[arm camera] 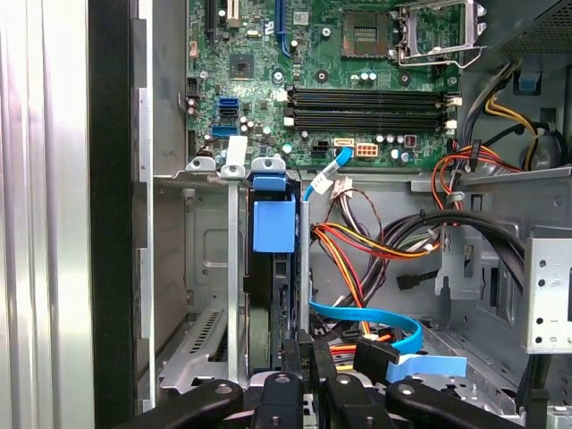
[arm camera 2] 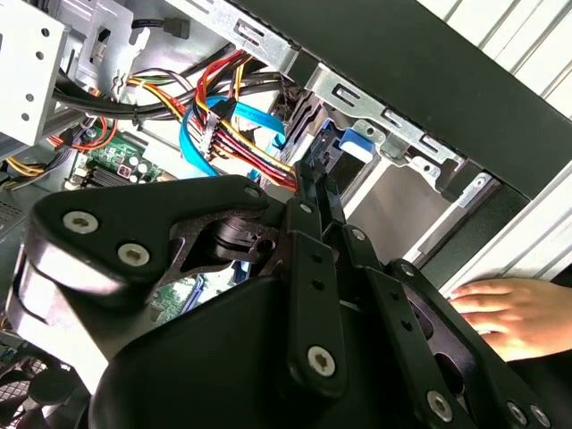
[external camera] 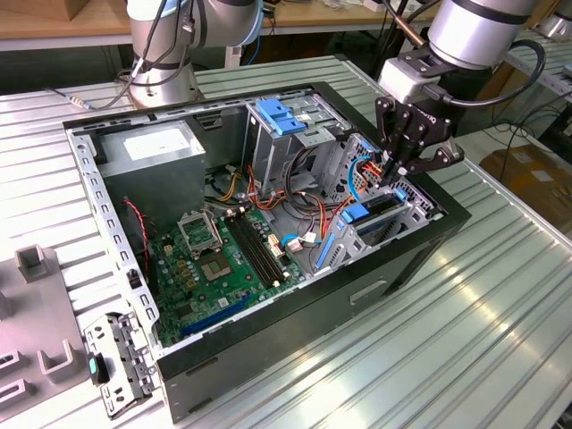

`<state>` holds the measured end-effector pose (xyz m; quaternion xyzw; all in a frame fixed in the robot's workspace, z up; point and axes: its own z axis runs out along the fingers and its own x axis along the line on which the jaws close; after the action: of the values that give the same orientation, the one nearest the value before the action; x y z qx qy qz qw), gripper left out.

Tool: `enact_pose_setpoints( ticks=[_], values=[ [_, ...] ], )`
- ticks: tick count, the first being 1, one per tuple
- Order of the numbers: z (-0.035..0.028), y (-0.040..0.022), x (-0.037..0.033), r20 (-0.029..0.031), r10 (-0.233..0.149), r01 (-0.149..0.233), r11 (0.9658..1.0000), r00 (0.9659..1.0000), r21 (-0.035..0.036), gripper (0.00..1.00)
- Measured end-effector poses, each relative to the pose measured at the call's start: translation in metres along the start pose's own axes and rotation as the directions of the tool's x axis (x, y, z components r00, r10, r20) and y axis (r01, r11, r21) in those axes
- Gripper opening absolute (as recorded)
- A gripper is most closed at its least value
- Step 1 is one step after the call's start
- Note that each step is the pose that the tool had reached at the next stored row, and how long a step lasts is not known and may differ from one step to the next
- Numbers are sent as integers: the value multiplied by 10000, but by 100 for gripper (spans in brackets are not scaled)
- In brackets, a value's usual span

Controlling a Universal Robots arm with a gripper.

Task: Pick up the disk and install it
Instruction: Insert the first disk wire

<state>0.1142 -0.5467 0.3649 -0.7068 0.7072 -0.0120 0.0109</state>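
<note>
Disk [arm camera: 271, 268] upright in drive bay [arm camera: 234, 295]

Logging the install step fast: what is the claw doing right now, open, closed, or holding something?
Claw: closed on the disk, which stands on edge in the drive bay of the computer case.

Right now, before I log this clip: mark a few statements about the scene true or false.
1. The computer case lies open, with its motherboard exposed. True.
2. The disk lies flat on the table outside the case. False: the disk stands on edge inside the case, in the drive cage.
3. The gripper hangs over the processor socket. False: the gripper is at the drive cage, at the exterior view's right end of the case.
4. A person's hand is outside the case, in the second wrist view. True.
</note>
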Motion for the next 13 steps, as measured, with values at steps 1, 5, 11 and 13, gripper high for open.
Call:
enact_pose_setpoints(
  ticks=[1,5,11,13],
  values=[
    [6,0,4,1,0,0,10000,10000,0,17],
    [41,12,10,-1,24,-24,10000,10000,0,17],
    [108,13,22,-2,43,-43,10000,10000,0,17],
    [125,12,31,-2,48,-48,10000,10000,0,17]
  ],
)
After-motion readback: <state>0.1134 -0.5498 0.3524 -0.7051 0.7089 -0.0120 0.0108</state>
